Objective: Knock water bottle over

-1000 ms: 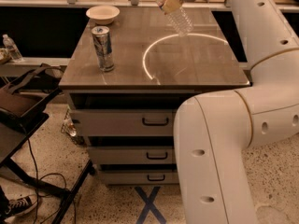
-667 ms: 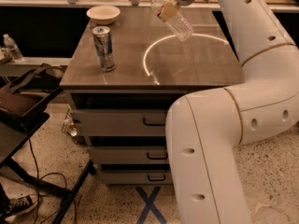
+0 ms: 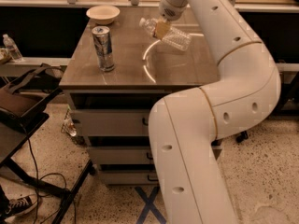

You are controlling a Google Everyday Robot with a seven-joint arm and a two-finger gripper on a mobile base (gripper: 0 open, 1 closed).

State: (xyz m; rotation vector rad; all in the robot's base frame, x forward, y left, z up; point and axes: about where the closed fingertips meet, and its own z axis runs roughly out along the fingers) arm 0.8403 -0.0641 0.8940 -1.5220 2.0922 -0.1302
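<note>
1. Since the earlier frames the water bottle has gone from a steep tilt to lying almost flat, and the gripper has come down and to the left with it.
2. The gripper sits at the end of the white arm, low over the far part of the table, and its tan tip lies against the bottle's neck end.
3. The gripper is pinching the bottle.
4. The water bottle lies directly under and beside the gripper: its small cap points left past the gripper, and its clear ribbed body runs to the right and slightly toward the camera.
5. The bottle hangs a little over the tabletop, just above the curved white ring that lies in front of the gripper.
6. The silver-blue can stands upright to the gripper's left and nearer the camera, well apart from the bottle.
7. The pale bowl sits to the gripper's left at the table's far edge.
8. Below the gripper, under the tabletop, is a stack of drawers.
9. Far to the gripper's left, off the table, a smaller clear bottle stands on a lower surface.
</note>
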